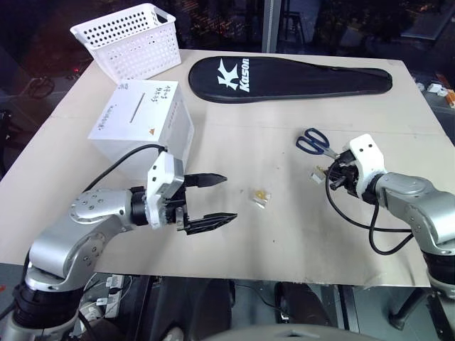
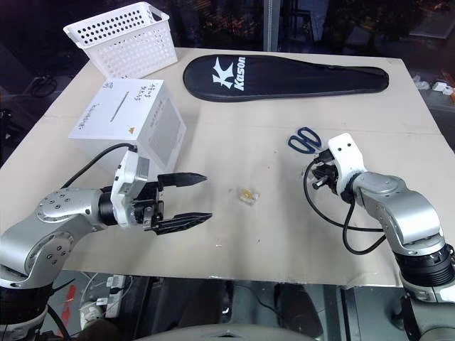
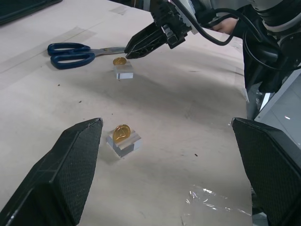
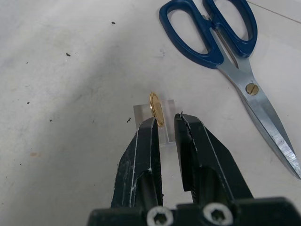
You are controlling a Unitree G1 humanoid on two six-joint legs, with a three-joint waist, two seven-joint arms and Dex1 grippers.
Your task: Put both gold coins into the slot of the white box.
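One gold coin (image 4: 156, 108) stands on edge in a small clear holder (image 4: 164, 134) next to the scissors. My right gripper (image 4: 165, 123) is almost shut, with only a thin gap, and its tips are at that coin's near edge. The coin still sits in its holder. The other gold coin (image 3: 121, 134) stands in a second clear holder (image 1: 261, 197) mid-table. My left gripper (image 1: 231, 197) hovers wide open left of it, pointing toward it and holding nothing. The white box (image 1: 142, 117), with a slot (image 1: 135, 108) in its top, stands behind the left arm.
Blue-handled scissors (image 1: 313, 141) lie just beyond the right gripper. A black racket cover (image 1: 284, 77) lies at the back of the table and a white perforated basket (image 1: 131, 39) stands at the back left. The table's front edge is close below both arms.
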